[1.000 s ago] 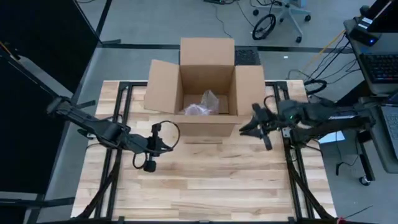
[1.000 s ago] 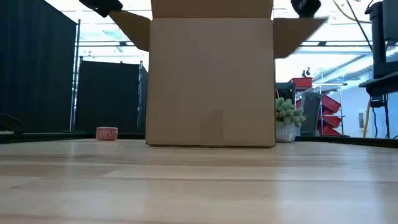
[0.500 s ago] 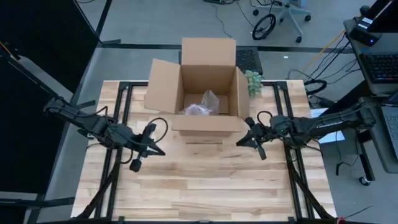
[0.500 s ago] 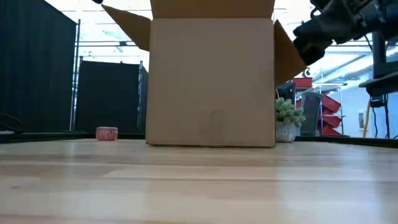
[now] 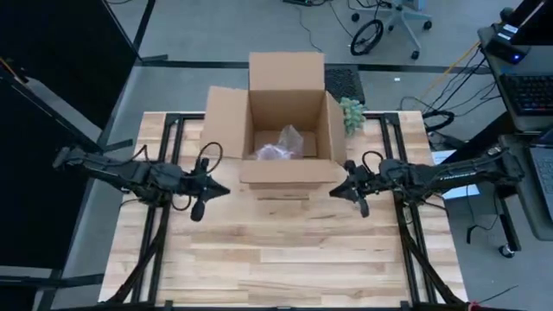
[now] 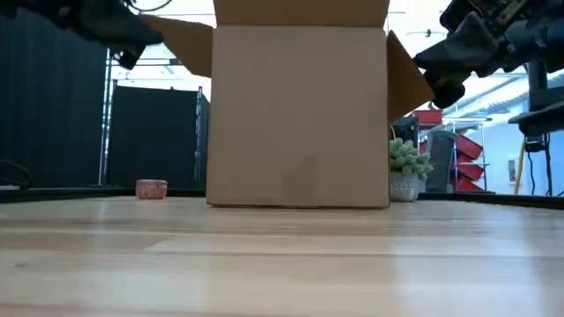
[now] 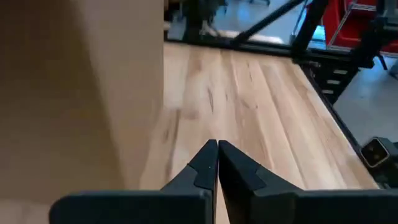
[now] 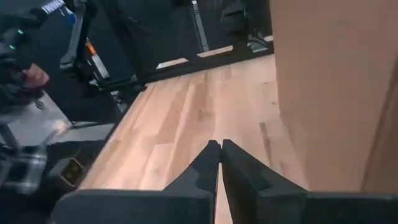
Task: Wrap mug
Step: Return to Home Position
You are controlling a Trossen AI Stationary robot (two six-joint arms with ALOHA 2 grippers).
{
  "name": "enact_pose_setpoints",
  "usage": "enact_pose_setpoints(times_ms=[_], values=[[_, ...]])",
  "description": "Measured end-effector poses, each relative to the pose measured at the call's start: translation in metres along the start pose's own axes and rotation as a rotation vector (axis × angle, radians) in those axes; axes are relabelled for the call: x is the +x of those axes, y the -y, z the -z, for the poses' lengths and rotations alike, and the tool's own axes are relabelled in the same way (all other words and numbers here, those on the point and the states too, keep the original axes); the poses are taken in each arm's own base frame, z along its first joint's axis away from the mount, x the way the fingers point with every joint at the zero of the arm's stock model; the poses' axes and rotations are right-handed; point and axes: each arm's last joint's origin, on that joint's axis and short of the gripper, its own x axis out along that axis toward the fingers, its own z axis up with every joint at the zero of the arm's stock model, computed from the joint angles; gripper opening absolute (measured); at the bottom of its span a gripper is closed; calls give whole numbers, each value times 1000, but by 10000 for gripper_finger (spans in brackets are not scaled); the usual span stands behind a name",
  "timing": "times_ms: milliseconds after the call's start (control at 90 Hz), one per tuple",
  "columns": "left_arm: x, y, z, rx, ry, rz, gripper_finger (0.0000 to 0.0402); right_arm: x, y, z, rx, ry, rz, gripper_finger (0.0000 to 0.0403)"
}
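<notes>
**While both claws hang shut, the wrapped mug lies in the box**

Where the high view looks straight down, the open box stands at the upper middle of the frame, on the far half of the wooden surface. Its four flaps are spread. On its floor, near the front wall, lies a crinkled bundle of clear wrap with a reddish tint inside. The mug's own shape is hard to make out through it.

Left of centre in that view, the left claw points toward the box's front left corner, near it but not touching. Its wrist view shows the two dark fingers pressed together with nothing between them, the box wall filling the left of that frame and bare wood beyond.

Right of centre, the right claw mirrors it and points at the front right corner, just beside the box. Its fingers are likewise closed on nothing, with cardboard along the right of its wrist frame.

Seen from the low view, both arms hang above the surface: the left in the upper left corner, the right in the upper right, each beside a flap. A small potted plant shows at the right of the box, and a small red object sits at the left. Both stand behind the box line.
</notes>
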Motion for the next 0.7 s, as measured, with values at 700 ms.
enact_pose_setpoints(times_ms=[700], values=[[-15,-25,78,-34,240,-3,0,-34,18,41,68,214,100,2]])
